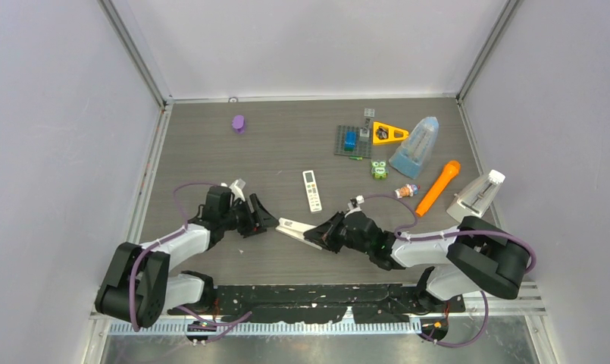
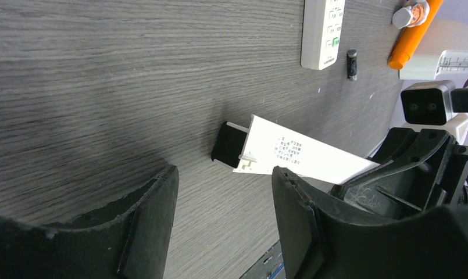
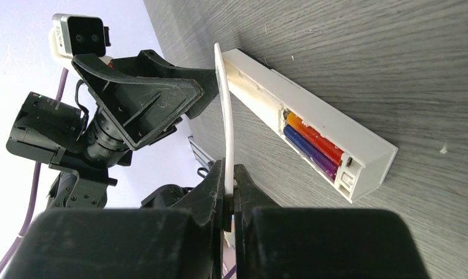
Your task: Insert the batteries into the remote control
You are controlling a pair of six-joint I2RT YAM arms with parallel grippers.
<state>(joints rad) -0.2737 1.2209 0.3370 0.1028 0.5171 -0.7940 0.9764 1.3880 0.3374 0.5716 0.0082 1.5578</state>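
Batteries seated in the remote, cover held off

A red-orange battery [image 3: 314, 138] and a blue battery [image 3: 308, 154] lie side by side in the open bay of the white remote [image 3: 313, 110] on the surface [image 3: 394, 58]. The right gripper [image 3: 230, 203] pinches its thin white cover [image 3: 224, 116]. The left gripper [image 2: 222, 197] is spread nearby. A blackish battery [image 2: 352, 64] lies beside a second remote [image 2: 322, 32].

You see a dark grey wood-grain table [image 1: 211, 152]. Far left lies a small purple lump [image 1: 239, 123]; at centre a white button-faced remote control [image 1: 312, 190]; nearer, a second white remote [image 3: 313, 110] with its back open; at the back, just right of centre, a grey studded baseplate [image 1: 352, 141]; far right, an orange carrot-shaped toy [image 1: 438, 187].
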